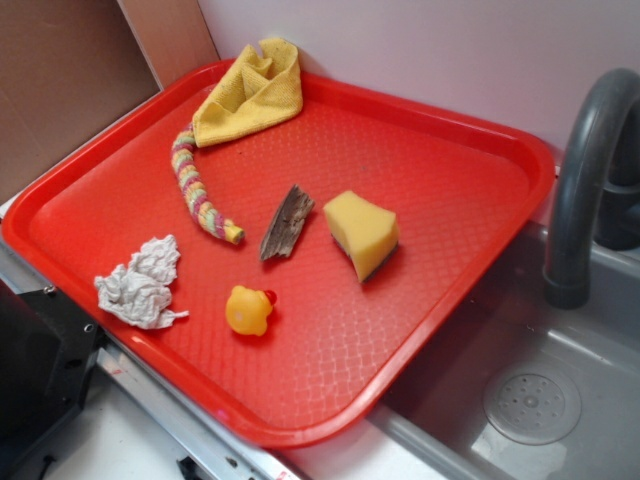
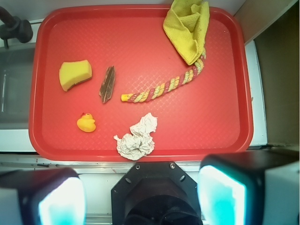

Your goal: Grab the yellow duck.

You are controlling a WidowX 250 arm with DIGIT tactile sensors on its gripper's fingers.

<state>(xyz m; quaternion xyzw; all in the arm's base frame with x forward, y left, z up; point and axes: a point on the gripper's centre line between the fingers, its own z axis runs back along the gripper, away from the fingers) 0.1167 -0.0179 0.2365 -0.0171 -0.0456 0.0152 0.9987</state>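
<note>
Gripper point(image 2: 140, 197): in the wrist view we see its two fingers point(image 2: 61, 201) blurred at the bottom corners, spread wide with nothing between them; it hangs over the near rim of the tray, clear of every item.
Crumpled paper point(image 2: 137, 138): we log a white wad, the item nearest the gripper, close to the tray's near edge.
Yellow duck point(image 2: 86, 123): we find it small, rounded and yellow-orange with a red beak, sitting free on the tray floor just beside the crumpled paper, near the front rim; nothing touches it. In the exterior view we see it point(image 1: 249, 310) in front of the wood piece.
Wood piece point(image 2: 108, 84): we note a dark brown sliver lying flat, between the sponge and the rope's end.
Sponge point(image 2: 75, 74): we list a yellow wedge-shaped block, apart from the duck, toward the sink side.
Rope point(image 2: 161, 87): we record a striped pink-and-yellow twist, curving up to the cloth.
Cloth point(image 2: 188, 27): we see it yellow and folded, at the far corner, overlapping the rope's upper end.
Tray point(image 2: 220, 112): red, holding all six items.
Sink point(image 1: 520, 390): grey, beside the tray, with a dark faucet point(image 1: 585, 170).
</note>
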